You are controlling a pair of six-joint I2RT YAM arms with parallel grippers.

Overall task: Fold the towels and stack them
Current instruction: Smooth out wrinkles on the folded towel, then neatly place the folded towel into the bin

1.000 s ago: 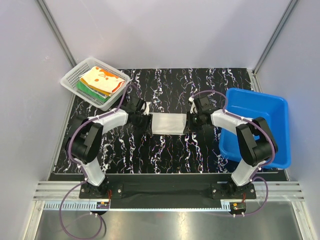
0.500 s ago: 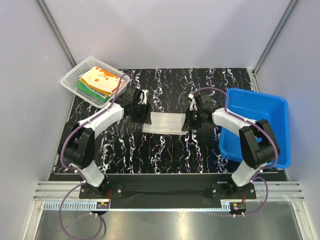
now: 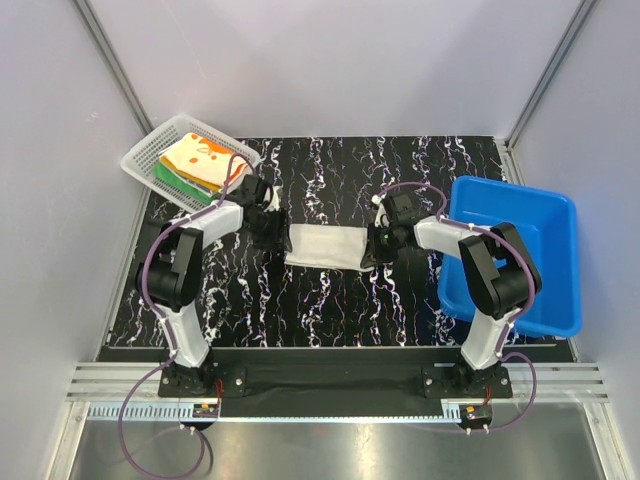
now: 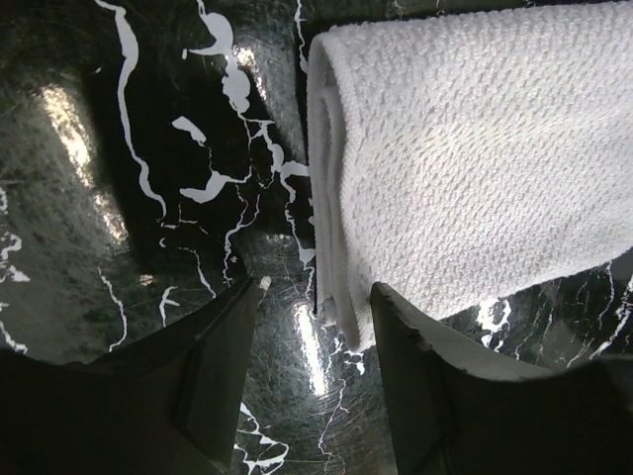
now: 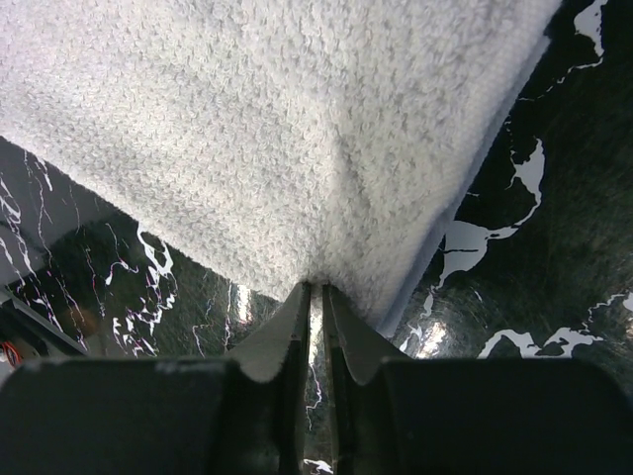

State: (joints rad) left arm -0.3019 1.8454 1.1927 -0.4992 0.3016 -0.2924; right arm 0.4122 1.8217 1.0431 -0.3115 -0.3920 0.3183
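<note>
Left wrist: folded white terry towel (image 4: 475, 148); left fingers (image 4: 213, 381) spread, right fingers (image 5: 280, 338) pinching it.

no readable text, no labels, brands, numbers or signs in any view

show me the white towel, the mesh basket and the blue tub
white towel (image 3: 325, 246), top view, its middle
mesh basket (image 3: 150, 140), top view, far-left rim
blue tub (image 3: 515, 189), top view, far rim

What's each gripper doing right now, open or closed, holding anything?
Left gripper: open, towel edge between its fingers, not gripped.
Right gripper: closed, pinching the towel's edge.
</note>
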